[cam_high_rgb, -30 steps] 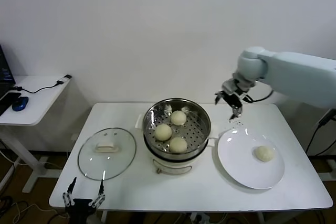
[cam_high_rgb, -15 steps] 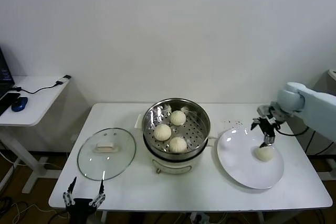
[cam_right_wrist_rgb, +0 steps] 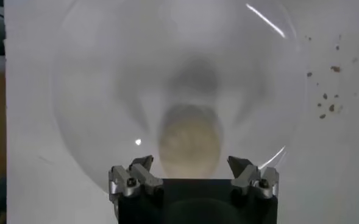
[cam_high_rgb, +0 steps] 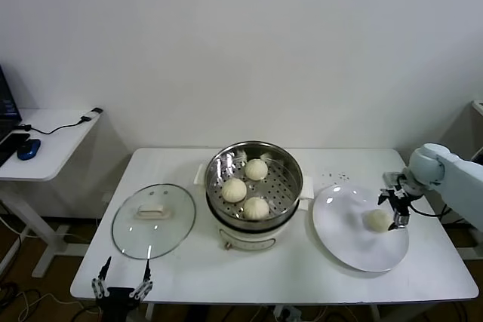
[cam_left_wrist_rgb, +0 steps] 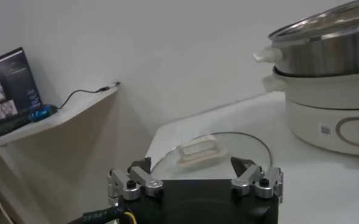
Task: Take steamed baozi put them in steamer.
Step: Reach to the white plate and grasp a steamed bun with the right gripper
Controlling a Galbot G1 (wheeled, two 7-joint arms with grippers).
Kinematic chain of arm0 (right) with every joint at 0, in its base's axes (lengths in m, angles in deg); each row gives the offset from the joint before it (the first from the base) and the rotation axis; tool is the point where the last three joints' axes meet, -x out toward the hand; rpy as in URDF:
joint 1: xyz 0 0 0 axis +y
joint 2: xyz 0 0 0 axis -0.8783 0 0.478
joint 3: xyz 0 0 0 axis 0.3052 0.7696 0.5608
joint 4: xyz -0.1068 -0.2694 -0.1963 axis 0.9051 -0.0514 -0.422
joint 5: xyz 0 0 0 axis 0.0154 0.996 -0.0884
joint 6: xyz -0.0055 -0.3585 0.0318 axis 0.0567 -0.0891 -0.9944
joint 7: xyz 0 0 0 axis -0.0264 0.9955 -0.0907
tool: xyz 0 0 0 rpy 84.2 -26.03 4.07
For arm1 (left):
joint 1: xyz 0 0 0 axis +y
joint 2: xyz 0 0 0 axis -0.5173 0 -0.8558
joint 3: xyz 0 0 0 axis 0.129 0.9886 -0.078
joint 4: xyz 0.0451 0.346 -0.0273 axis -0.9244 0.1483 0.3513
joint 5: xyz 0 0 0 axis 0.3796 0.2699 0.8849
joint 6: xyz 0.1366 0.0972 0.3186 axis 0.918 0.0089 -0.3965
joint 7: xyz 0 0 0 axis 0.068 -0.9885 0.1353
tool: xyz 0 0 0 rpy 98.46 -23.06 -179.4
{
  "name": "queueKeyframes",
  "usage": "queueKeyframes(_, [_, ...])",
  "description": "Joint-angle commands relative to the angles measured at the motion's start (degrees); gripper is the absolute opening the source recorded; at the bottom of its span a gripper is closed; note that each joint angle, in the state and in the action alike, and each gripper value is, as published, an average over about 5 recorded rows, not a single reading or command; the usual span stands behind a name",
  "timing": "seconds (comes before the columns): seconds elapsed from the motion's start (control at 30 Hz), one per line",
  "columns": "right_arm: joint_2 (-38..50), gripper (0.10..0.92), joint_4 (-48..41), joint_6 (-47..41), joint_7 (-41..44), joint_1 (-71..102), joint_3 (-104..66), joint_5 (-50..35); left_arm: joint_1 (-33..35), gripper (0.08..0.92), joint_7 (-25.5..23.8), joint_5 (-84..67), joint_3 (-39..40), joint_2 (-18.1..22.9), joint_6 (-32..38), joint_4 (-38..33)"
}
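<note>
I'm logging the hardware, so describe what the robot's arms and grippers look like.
The right arm has a smooth pale blue-white shell with a rounded joint and a thin black cable. Both the right gripper and left gripper have black bodies and silver metal fingers with dark tips.

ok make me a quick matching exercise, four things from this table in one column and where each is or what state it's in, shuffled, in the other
Things:
1. glass lid
2. steamer
3. right gripper
4. plate

Places or states:
A. holds three baozi on its perforated tray
B. open, over the last baozi
C. flat on the table, on the steamer's left
D. carries a single baozi, on the steamer's right

Pairs: 1-C, 2-A, 3-B, 4-D
</note>
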Motion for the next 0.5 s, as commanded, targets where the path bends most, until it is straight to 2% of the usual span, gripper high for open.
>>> queueKeyframes(0.03, [-3.06, 0.823, -5.49, 0.54, 0.1, 5.0, -5.8, 3.93, 0.04, 0.823, 0.03, 0.27, -0.09, 0.06, 0.02, 0.22])
queueKeyframes(0.33, [-5.45, 0.819, -6.86, 0.55, 0.38, 4.91, -5.88, 3.94, -0.05, 0.823, 0.05, 0.54, -0.07, 0.1, 0.03, 0.5])
queueKeyframes(0.5, [-5.74, 0.743, -7.15, 0.51, 0.7, 4.78, -5.82, 3.58, -0.16, 0.823, 0.05, 0.68, 0.09, 0.11, 0.0, 0.56])
